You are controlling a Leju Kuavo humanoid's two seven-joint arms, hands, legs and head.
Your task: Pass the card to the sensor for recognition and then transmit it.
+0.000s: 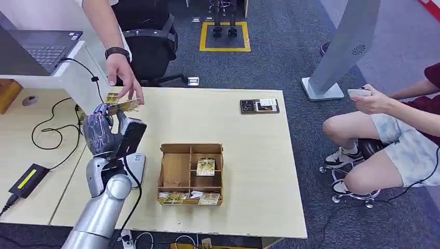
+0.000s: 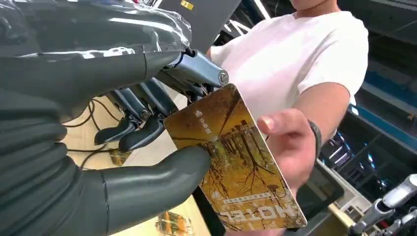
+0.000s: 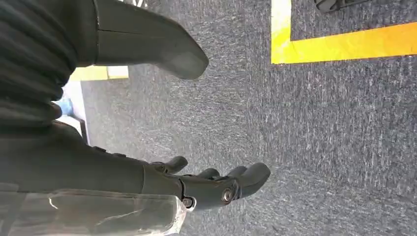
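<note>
A golden-yellow hotel card (image 1: pixel 123 106) (image 2: pixel 236 162) is held up above the table's left part. My left hand (image 1: pixel 99 129) (image 2: pixel 147 142) pinches one end of it between the thumb and the fingers. A standing person's hand (image 1: pixel 124 72) (image 2: pixel 290 142) grips the card's other end. A small black device (image 1: pixel 259 106) with a card lying on it rests at the table's far edge. My right hand (image 3: pixel 206 184) hangs over the grey carpet, holding nothing, with its fingers apart from the thumb.
A wooden compartment box (image 1: pixel 176 171) with several more cards (image 1: pixel 205 166) sits mid-table. A laptop (image 1: pixel 41 49), cables and a black power brick (image 1: pixel 29 180) lie to the left. A seated person (image 1: pixel 394 135) is at the right, beside a white stand (image 1: pixel 337 57).
</note>
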